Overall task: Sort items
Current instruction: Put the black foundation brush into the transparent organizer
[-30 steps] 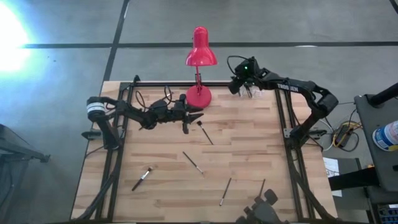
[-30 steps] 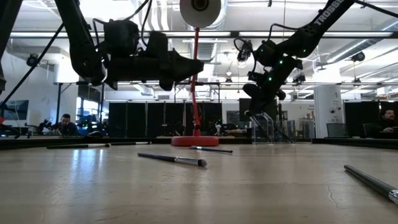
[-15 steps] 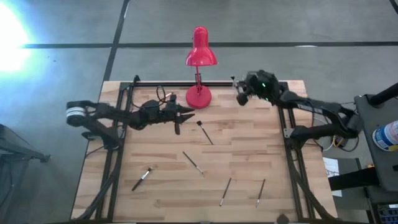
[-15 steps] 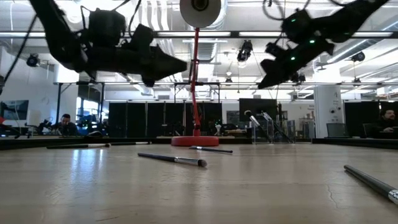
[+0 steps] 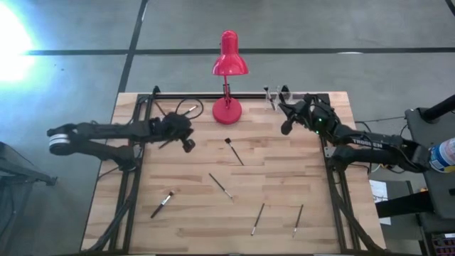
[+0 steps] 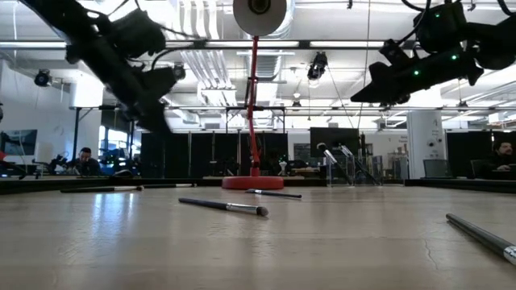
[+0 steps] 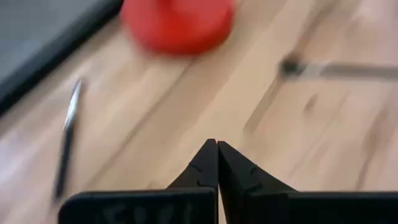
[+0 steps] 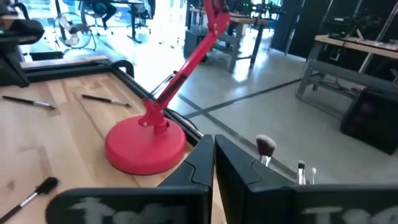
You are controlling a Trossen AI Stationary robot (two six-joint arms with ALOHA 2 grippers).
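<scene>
Both pincers are closed and hold nothing: the left gripper [image 5: 188, 146] hangs near the table's [image 5: 284, 178] back-left, the right gripper [image 5: 286, 129] near its back-right corner. Five brushes [image 5: 234, 151] lie scattered mid-table to the front edge; reopen before descending onto one.

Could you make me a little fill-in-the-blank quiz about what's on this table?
1. The lamp is coloured ____.
2. The left gripper has its fingers ____.
3. The right gripper holds ____.
4. In the high view, the brush nearest the table's left edge has a ____ handle.

Missing words: red; shut; nothing; dark
</scene>
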